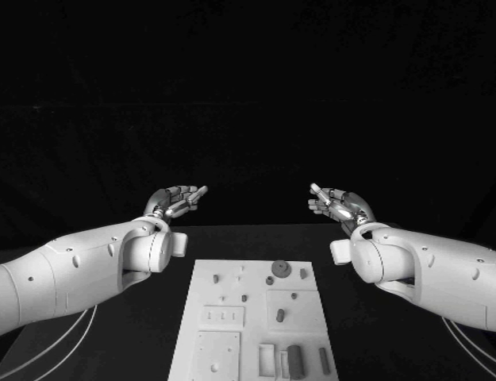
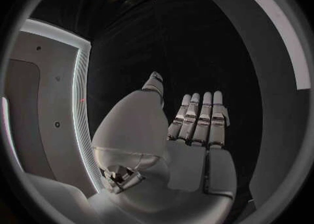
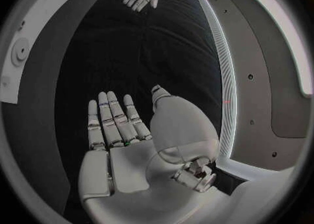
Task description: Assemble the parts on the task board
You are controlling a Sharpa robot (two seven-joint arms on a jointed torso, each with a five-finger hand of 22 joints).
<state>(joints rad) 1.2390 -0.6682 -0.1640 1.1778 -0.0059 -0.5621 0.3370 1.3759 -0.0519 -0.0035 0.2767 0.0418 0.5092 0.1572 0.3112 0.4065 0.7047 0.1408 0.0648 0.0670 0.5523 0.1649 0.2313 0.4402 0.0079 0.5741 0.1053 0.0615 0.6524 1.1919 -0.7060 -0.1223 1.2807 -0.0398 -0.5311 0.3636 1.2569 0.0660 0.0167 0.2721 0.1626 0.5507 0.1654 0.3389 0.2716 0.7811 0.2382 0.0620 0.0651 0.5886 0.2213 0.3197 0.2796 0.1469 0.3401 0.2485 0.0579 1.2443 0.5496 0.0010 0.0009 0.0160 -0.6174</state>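
Nearest the robot, at six o'clock in the head view, the white task board (image 1: 196, 317) lies on the black table (image 1: 144, 333), running lengthwise away from the robot. The parts lie scattered on it. At its near end a dark cylinder (image 1: 296, 361) lies flat beside a thinner dark bar (image 1: 324, 359), toward five o'clock. In the middle of the board a small oval piece (image 1: 280, 315) sits in a square recess. At the far end a round disc (image 1: 280, 267) rests near the twelve o'clock edge, with a smaller round piece (image 1: 270, 280) just beside it and another small piece (image 1: 304, 273) to its three o'clock side. Tiny pegs dot the nine o'clock half of the board; they are too small to tell apart.

Beyond the board both hands are raised well above the table, apart from every part. The left hand (image 1: 175, 200), at about ten o'clock, holds nothing; its wrist view shows the fingers (image 2: 199, 119) stretched out side by side, the palm bare. The right hand (image 1: 337, 202), at about two o'clock, is likewise empty, its fingers (image 3: 112, 122) extended and slightly spread.
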